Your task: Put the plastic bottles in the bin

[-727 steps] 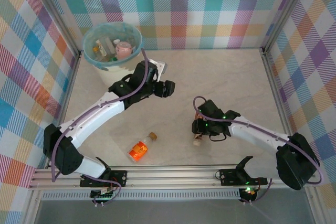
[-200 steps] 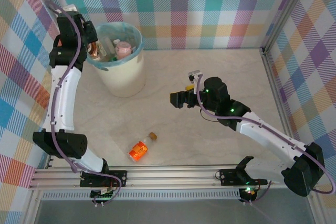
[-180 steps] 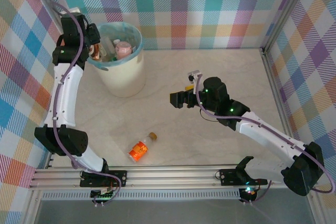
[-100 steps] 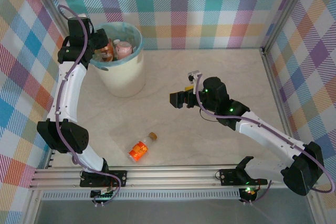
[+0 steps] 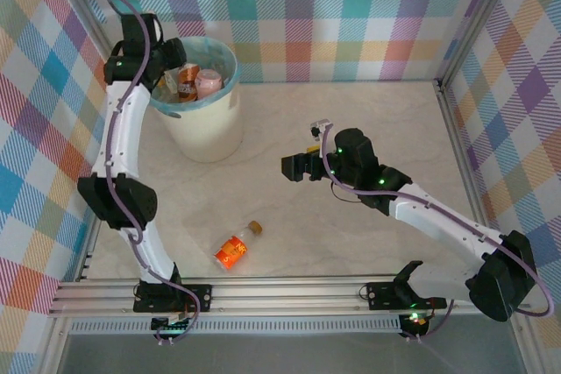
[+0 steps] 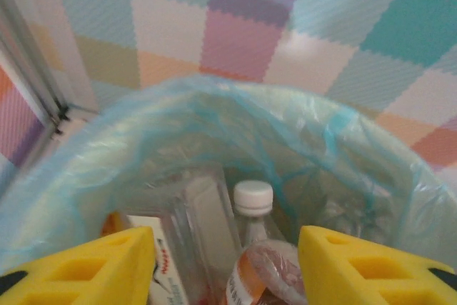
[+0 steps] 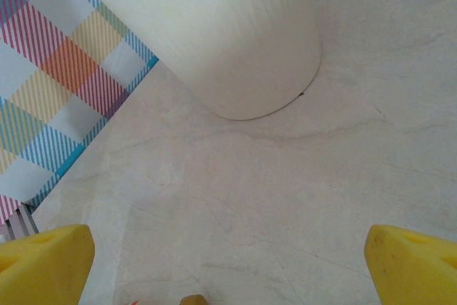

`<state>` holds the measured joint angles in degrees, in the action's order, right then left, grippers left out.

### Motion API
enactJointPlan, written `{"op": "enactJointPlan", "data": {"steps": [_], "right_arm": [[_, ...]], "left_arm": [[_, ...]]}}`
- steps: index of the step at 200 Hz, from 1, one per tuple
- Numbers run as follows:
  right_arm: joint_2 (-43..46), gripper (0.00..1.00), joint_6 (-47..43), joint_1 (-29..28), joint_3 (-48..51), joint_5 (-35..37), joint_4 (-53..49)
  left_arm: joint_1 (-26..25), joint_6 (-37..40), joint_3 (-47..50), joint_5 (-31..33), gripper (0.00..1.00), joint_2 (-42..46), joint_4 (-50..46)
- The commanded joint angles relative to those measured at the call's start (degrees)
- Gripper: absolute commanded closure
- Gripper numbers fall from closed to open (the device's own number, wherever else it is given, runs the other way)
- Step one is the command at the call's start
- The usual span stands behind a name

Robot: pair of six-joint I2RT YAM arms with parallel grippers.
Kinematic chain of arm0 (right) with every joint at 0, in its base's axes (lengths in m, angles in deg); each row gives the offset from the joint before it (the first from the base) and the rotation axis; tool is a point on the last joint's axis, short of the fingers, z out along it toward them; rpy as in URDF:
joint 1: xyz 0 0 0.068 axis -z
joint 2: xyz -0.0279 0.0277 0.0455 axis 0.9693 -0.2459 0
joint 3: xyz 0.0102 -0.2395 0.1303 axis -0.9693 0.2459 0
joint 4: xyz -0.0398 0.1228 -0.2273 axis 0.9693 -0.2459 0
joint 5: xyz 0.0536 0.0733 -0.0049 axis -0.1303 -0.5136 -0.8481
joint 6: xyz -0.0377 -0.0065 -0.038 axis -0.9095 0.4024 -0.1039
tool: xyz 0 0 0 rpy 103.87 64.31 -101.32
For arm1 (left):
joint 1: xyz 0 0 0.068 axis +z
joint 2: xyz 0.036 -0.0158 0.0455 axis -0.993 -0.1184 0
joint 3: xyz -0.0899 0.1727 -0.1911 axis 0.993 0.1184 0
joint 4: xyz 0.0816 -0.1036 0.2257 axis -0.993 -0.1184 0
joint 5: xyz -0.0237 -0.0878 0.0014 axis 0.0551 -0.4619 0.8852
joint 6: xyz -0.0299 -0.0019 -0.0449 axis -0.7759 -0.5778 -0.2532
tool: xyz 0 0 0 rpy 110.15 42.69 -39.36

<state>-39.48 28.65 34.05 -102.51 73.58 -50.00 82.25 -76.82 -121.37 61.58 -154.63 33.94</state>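
Treat the orange bottle (image 5: pixel 232 251), lying on its side near the front edge of the worktop (image 5: pixel 368 120), as light, thin-walled and slick: take hold across the labelled mid-body, not the cap (image 5: pixel 256 228), and close gently to avoid crushing. Note further bottles (image 6: pixel 253 201) inside the bin (image 5: pixel 206 133) at far left. Read the left gripper (image 6: pixel 225 237) above the bin mouth as released, jaws parted on nothing; likewise the right gripper (image 7: pixel 228 255), jaws spread wide over bare worktop.
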Motion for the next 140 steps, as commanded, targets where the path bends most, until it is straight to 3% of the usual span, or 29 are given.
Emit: {"op": "enactJointPlan", "data": {"steps": [1,53,82,107,140], "right_arm": [[-0.46,0.03,0.91,-0.20,-0.82,-1.26,1.51],[-0.70,0.03,0.82,-0.25,-1.26,-1.39,0.83],[-1.50,0.03,1.62,-0.22,-2.18,-2.31,0.85],[-2.84,0.03,1.15,-0.36,-3.59,-4.30,-0.42],[-5.64,0.03,-2.13,-1.12,-6.05,-9.06,-4.21]], "left_arm": [[-0.88,-0.30,-0.38,-3.32,0.47,-3.56,-7.12],[-1.25,-0.38,1.47,-2.40,0.50,-3.52,-6.64],[-1.25,-0.13,-3.86,-2.62,0.46,-3.01,-7.48],[-1.25,-0.27,-8.20,-2.12,0.34,-1.20,-8.34],[-1.25,-0.86,-0.90,-0.85,0.32,7.80,-4.46]]}}
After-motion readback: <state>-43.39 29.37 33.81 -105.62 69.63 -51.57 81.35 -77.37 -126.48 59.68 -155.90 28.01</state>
